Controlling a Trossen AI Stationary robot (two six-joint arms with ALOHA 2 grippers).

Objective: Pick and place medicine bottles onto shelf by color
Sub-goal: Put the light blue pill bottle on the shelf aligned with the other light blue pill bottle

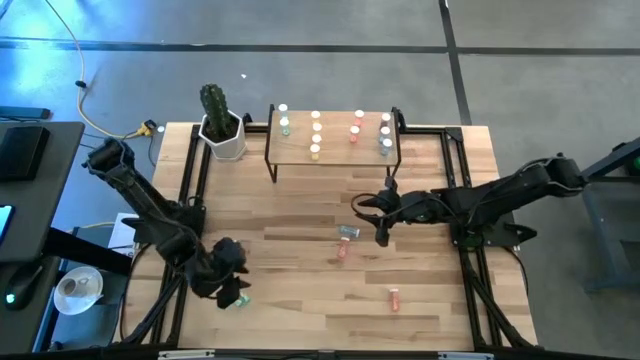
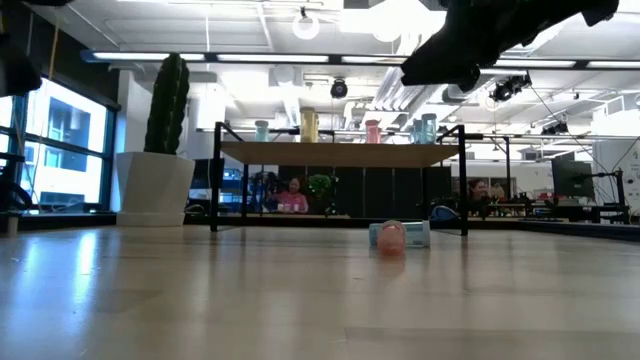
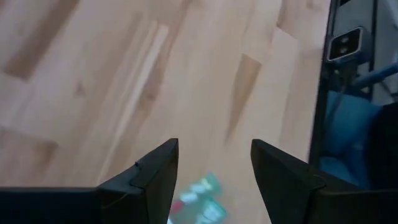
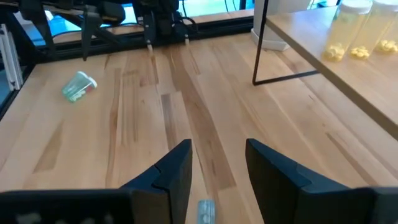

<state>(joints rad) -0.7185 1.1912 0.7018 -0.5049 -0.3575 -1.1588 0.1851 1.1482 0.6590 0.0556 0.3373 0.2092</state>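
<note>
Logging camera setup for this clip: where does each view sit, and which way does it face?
High: overhead, straight down; table, shelf, both arms.
Low: tabletop height, toward shelf and room; an arm overhead.
Left wrist: down at a green bottle between left gripper fingers.
Right wrist: across the table; right gripper, open, over a pale bottle.
Shared: green bottle also in right wrist.

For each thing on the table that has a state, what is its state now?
Left claw: open, above the lying green bottle.
Right claw: open, empty, over the lying pale blue bottle.
Pink bottle: lying near the front edge.
Shelf: holds upright bottles.
</note>
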